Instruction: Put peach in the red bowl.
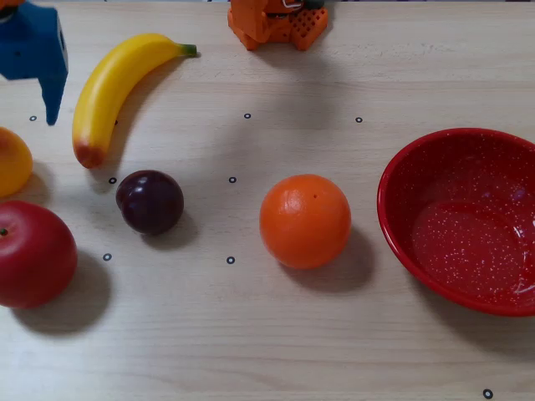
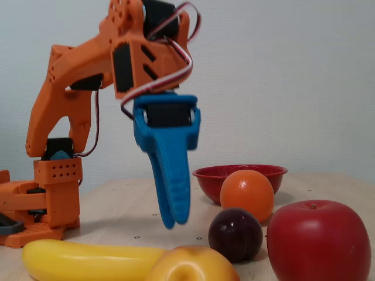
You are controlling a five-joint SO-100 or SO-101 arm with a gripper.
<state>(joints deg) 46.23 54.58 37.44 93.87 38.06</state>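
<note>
The peach (image 1: 12, 160) lies at the left edge of the top-down fixed view, half cut off; in the side fixed view it sits at the bottom front (image 2: 190, 266). My blue gripper (image 1: 53, 117) hangs above the table up and to the right of the peach, left of the banana. Seen from the side, the gripper (image 2: 174, 221) points down with its fingers pressed together and nothing between them, its tip a little above the table. The red bowl (image 1: 399, 190) stands at the far right, with nothing in it; in the side view the red bowl (image 2: 206, 174) shows behind the orange.
A banana (image 1: 113, 83), a dark plum (image 1: 150, 200) and an orange (image 1: 305, 221) lie between the peach and the bowl, and a red apple lies beside the peach. The arm's orange base (image 1: 276, 21) stands at the back middle.
</note>
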